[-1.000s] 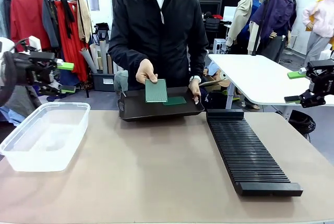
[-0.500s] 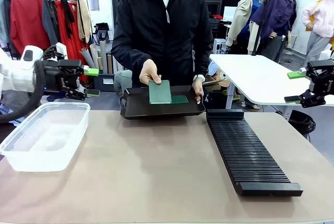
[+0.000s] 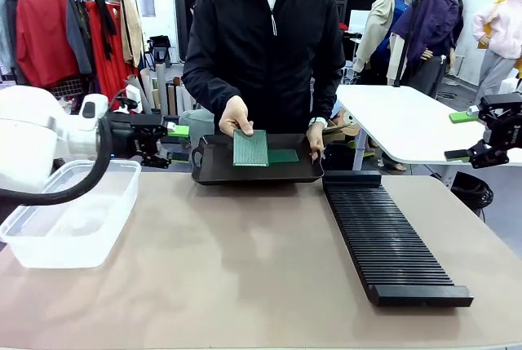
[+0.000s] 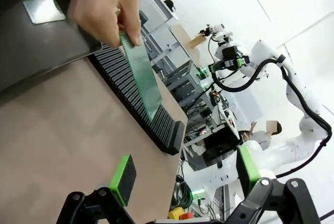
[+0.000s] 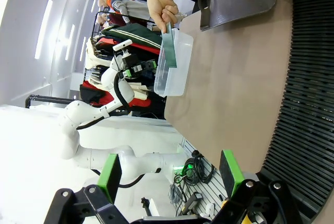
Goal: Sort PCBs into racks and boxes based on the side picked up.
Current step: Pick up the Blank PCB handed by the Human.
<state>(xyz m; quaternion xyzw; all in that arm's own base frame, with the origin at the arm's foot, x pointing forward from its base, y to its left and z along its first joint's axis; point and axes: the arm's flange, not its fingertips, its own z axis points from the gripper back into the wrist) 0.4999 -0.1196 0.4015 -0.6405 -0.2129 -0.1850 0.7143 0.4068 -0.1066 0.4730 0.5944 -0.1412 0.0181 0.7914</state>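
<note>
1. So the left pincer point(image 3: 179, 143) is spread wide apart with nothing in it. The clear box point(image 3: 73, 211) sits just below and behind its tips.
2. Right ahead of those tips, a person's hand point(image 3: 234, 116) holds a PCB point(image 3: 250, 148) upright over the black tray point(image 3: 245, 175). A second PCB point(image 3: 283, 156) lies flat in the tray just past it.
3. The right pincer point(image 3: 459, 136) is apart and empty too, out past the tabletop point(image 3: 245, 268) edge, with the ribbed rack point(image 3: 387, 240) lower down on its inner side.

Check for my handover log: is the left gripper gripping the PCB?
No: the left gripper stands open, short of the tray, while the person's hand holds the PCB.
</note>
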